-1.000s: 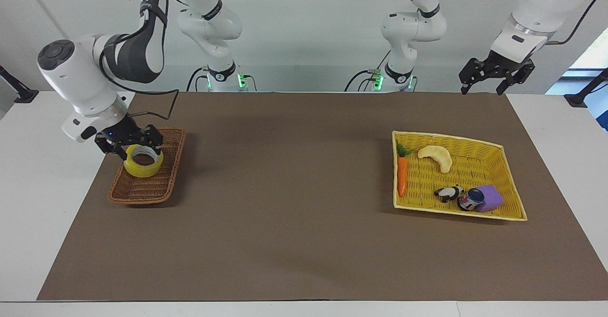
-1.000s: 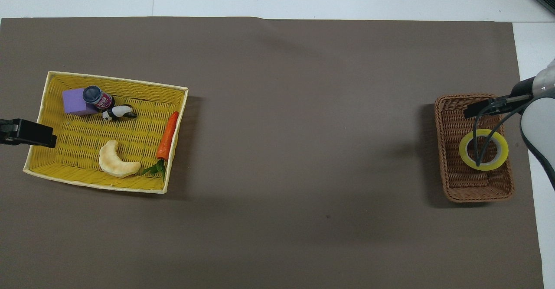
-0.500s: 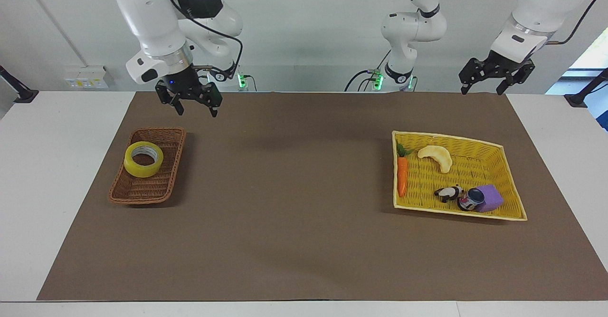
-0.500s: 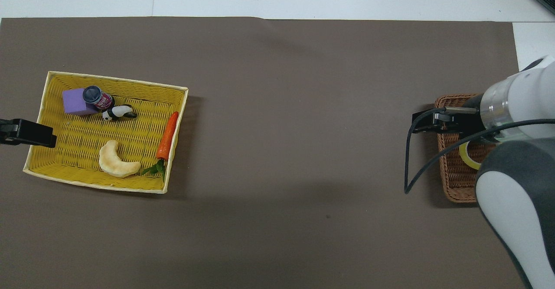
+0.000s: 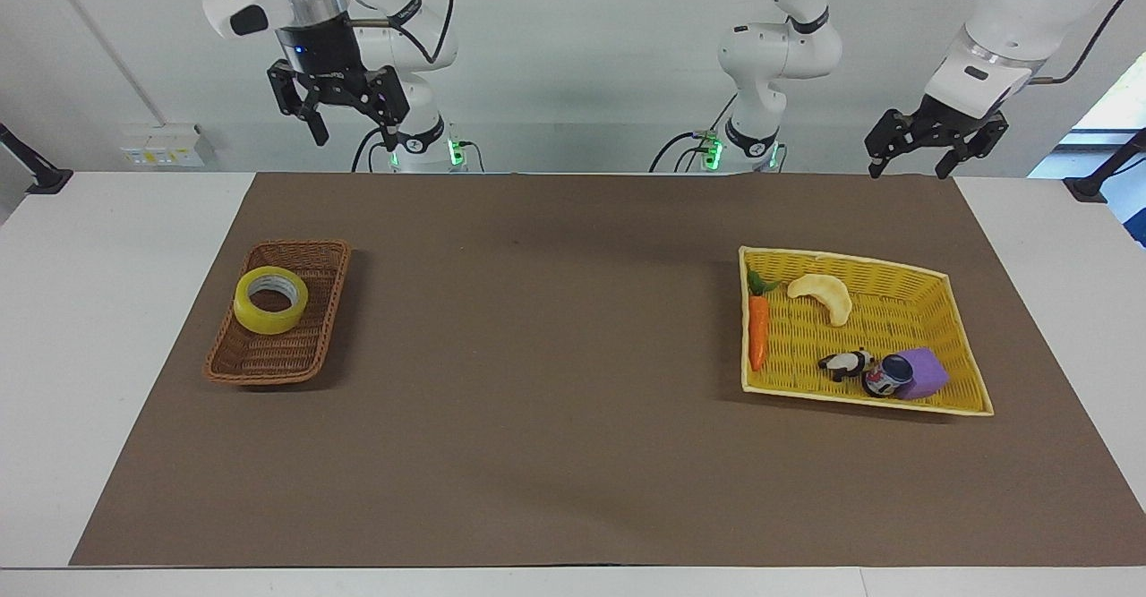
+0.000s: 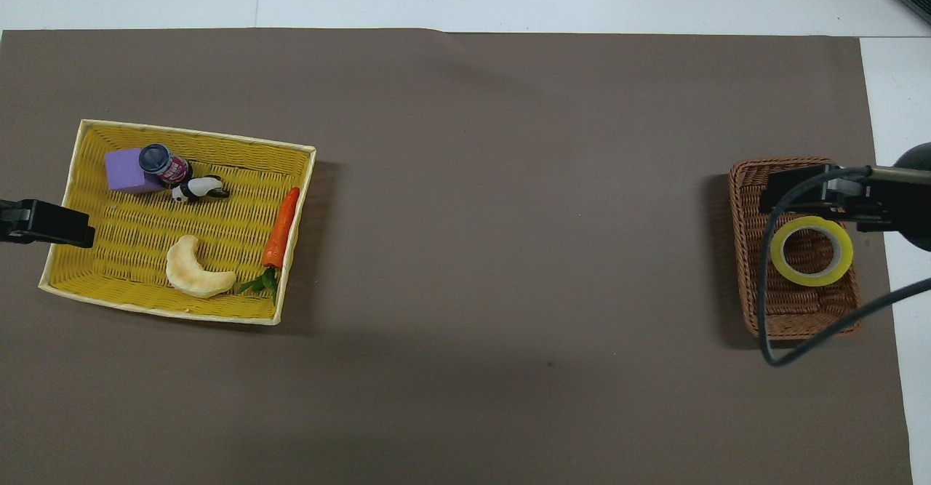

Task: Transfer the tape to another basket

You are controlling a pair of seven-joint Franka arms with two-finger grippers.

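right gripper (image 5: 352,123) has risen, fingers released, above tape (image 5: 270,300) in basket (image 5: 269,361).

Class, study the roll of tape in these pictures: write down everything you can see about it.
The tape is a wide ring of translucent yellow film wound on a grey-white core. It lies flat, hole upward, inside the dark-brown woven basket, toward the basket's end nearer the robots. It touches only the basket. No gripper holds it.

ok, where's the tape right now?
The tape lies flat in the dark-brown wicker basket at the right arm's end of the table, toward the basket's end nearer the robots.
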